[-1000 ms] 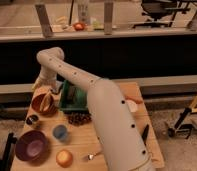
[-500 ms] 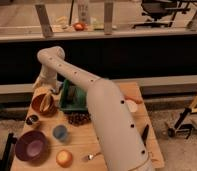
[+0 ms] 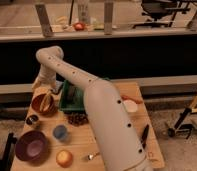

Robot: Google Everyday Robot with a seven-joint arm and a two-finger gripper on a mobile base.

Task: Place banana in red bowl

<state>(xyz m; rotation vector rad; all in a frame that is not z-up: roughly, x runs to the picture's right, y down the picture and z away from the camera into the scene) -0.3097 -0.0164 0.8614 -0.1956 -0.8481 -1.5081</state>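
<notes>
The red bowl (image 3: 43, 103), reddish-orange with a tan rim, stands at the left edge of the wooden table (image 3: 107, 145). My arm rises from the lower right, bends at an elbow high on the left, and comes down so that the gripper (image 3: 44, 87) hangs right over the bowl's far rim. I cannot make out the banana as a separate shape. It may be hidden at the gripper or inside the bowl.
A green bin (image 3: 72, 98) stands right of the bowl, with a dark grape bunch (image 3: 78, 119) in front of it. Nearer are a small dark cup (image 3: 32, 120), a blue cup (image 3: 59, 132), a purple bowl (image 3: 32, 146), a round orange fruit (image 3: 64, 158) and a spoon (image 3: 92, 156). A carrot (image 3: 130, 98) and a black marker (image 3: 144, 136) lie on the right.
The arm and gripper have stayed over the red bowl with hardly any shift. Nothing on the table has moved.
</notes>
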